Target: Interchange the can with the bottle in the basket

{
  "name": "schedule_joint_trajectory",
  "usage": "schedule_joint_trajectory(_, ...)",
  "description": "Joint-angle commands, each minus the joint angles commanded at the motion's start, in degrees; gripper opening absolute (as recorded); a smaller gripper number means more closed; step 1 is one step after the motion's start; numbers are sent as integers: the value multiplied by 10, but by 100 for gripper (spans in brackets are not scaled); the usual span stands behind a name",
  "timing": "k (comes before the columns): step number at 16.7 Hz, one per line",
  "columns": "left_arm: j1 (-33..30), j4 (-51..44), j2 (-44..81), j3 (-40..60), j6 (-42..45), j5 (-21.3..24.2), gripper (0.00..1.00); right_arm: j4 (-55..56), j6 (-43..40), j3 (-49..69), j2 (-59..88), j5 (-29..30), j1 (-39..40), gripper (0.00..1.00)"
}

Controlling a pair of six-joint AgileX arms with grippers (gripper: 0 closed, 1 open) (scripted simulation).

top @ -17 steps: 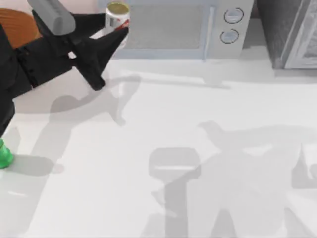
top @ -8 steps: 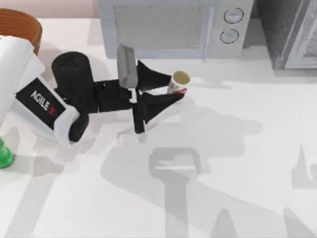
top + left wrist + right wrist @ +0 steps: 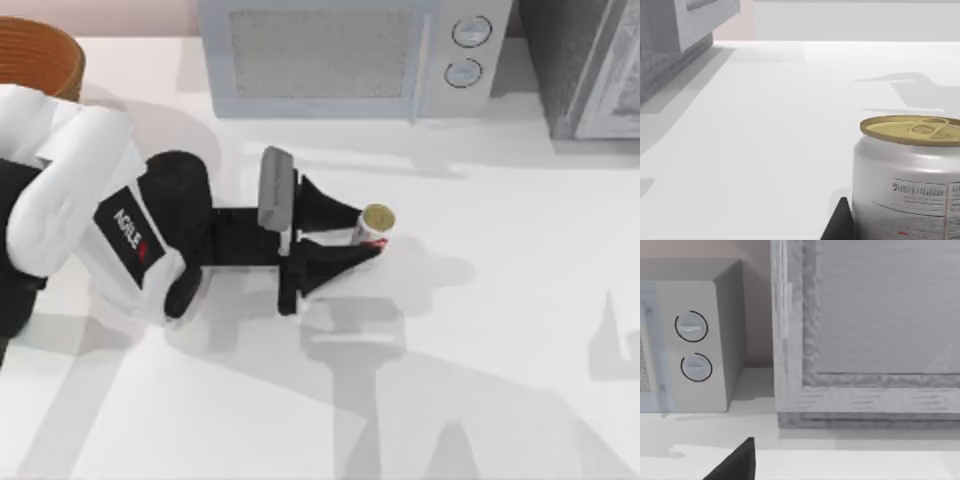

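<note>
Upright can between left pincer fingers.

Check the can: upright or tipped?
Upright. The can shows its gold top facing up between the left gripper fingers; the left wrist view shows its lid level.

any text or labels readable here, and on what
"AGILE": on the left arm's white casing, red mark after it unreadable.
Print on the can: too blurred to read.
Microwave dials: no readable markings.
</note>
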State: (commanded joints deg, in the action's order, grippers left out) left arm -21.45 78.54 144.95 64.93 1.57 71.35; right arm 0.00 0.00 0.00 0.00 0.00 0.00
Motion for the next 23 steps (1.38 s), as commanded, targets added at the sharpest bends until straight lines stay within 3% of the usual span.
schedule_joint_trajectory(3, 0, 0, 0, 0, 0, 0, 0, 0, 0, 0, 0, 0, 0, 100)
schedule_joint_trajectory(16, 0, 0, 0, 0, 0, 0, 98, 0, 0, 0, 0, 0, 0, 100)
schedule_joint_trajectory(23, 0, 0, 0, 0, 0, 0, 100, 0, 0, 0, 0, 0, 0, 100)
